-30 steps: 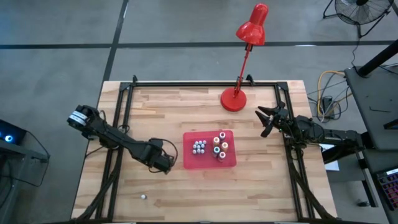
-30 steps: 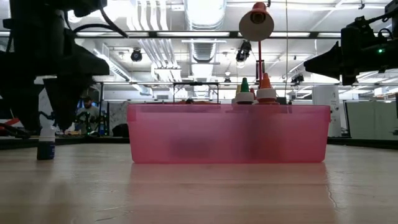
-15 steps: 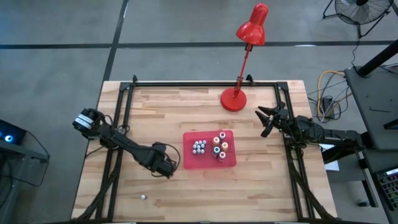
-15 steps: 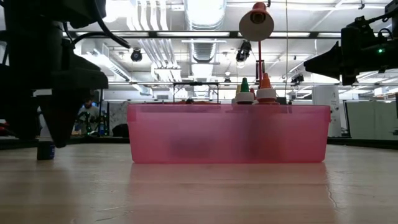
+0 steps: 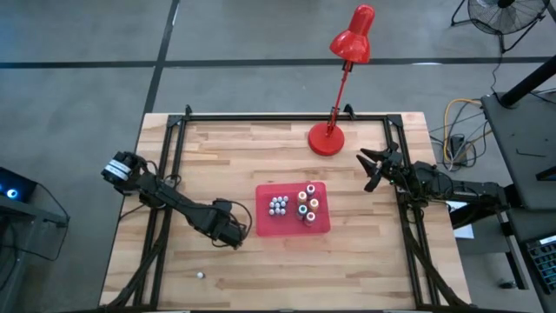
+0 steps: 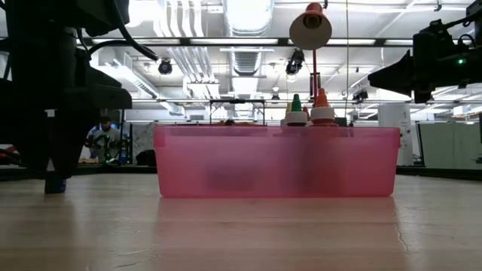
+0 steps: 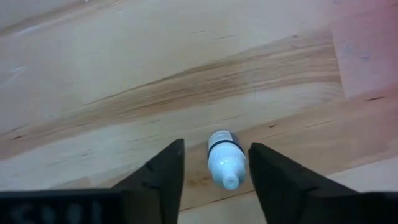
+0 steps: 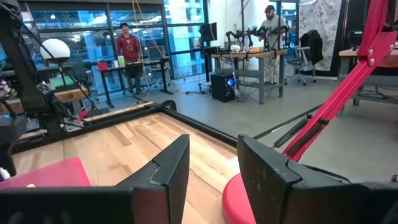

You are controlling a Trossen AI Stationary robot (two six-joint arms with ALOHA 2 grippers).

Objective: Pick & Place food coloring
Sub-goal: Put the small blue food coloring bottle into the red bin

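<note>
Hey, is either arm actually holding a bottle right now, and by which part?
Not yet. The left gripper brackets a small bottle on the table, fingers beside its body without touching. The right gripper holds nothing.

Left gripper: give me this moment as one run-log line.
left gripper: jaws astride loose bottle, no contact seen | bottle: standing on table | tray: beside | right gripper: waiting near lamp

The wooden bench [image 5: 261, 148] stands on a grey concrete floor [image 5: 87, 52] with dark lines. A fan [image 5: 504, 16] is in one corner. Behind are big windows [image 8: 143, 25], desks with computers [image 8: 249, 62], ceiling pipes and lights [image 6: 245, 22], and two persons [image 8: 127, 46] standing far.
</note>
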